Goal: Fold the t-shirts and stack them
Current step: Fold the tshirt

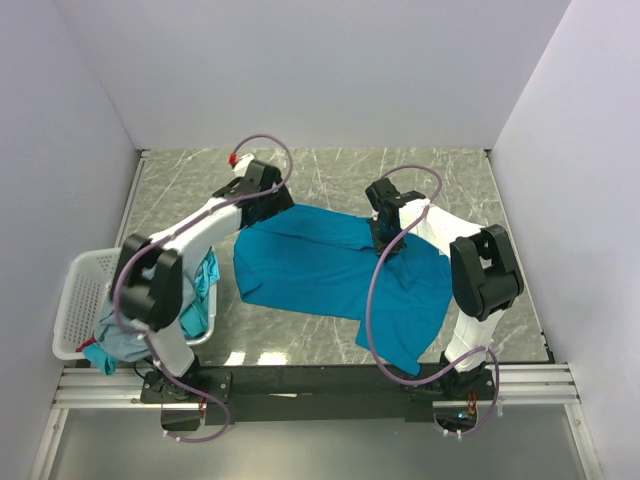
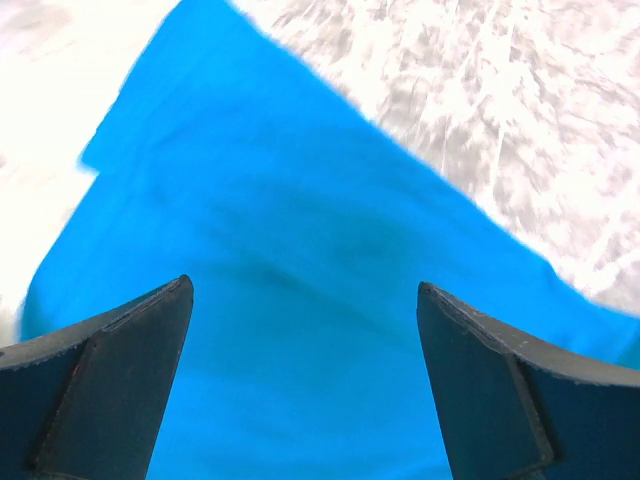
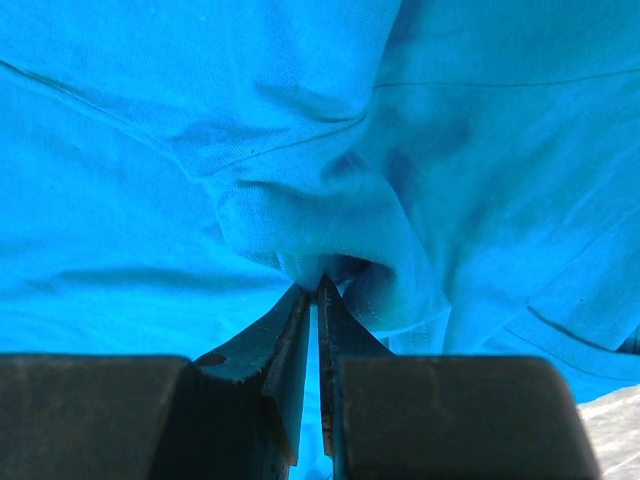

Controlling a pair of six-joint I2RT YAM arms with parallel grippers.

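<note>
Fold of blue t-shirt [image 1: 320,272] clamped in right tool [image 3: 316,286] (left tool [image 2: 303,286] spread wide over it)

Left fingers [image 2: 110,390] spread wide apart; right fingers [image 3: 272,345] pinched tightly together, tips meeting.

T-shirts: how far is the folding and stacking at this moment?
Done: nothing is folded or stacked yet; one blue shirt lies crumpled on the table. In hand: the right gripper is shut on a bunch of that shirt, and the left gripper hangs open above it. Left: folding this shirt, then the other shirts, which are in or draped over the basket.
</note>
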